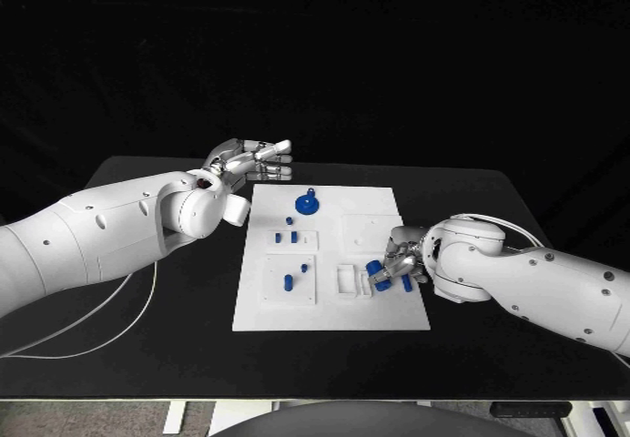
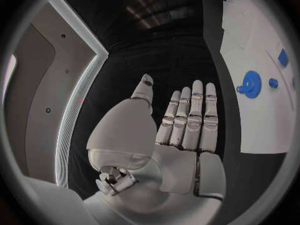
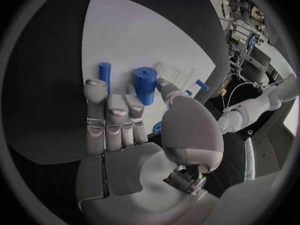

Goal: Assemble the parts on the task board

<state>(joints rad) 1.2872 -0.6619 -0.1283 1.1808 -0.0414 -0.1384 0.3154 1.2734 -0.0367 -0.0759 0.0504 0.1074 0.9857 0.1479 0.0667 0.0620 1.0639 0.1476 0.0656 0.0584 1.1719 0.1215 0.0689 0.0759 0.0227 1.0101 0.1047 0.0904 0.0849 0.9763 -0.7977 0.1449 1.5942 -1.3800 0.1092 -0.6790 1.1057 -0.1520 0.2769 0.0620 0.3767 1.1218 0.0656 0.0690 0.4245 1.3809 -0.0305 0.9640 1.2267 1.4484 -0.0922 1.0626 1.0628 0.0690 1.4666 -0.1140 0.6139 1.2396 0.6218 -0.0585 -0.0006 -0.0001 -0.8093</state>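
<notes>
The white task board (image 1: 335,309) lies mid-table. On it are a blue gear (image 1: 306,202), a small blue peg (image 1: 290,219), two short blue pieces (image 1: 288,238) and two more (image 1: 297,276) nearer me. My right hand (image 1: 401,264) rests low over the board's right side. Its thumb and a fingertip pinch a thick blue cylinder (image 3: 145,84), and a thin blue peg (image 3: 104,74) lies just beyond the fingers. My left hand (image 1: 249,162) hovers off the board's far left corner, fingers straight and holding nothing. The gear (image 2: 251,84) shows beside the left hand (image 2: 181,130).
Black table (image 1: 171,346) surrounds the board. A white cable (image 1: 125,300) runs across the table under my left arm. White raised fixtures (image 1: 350,280) stand on the board next to my right hand.
</notes>
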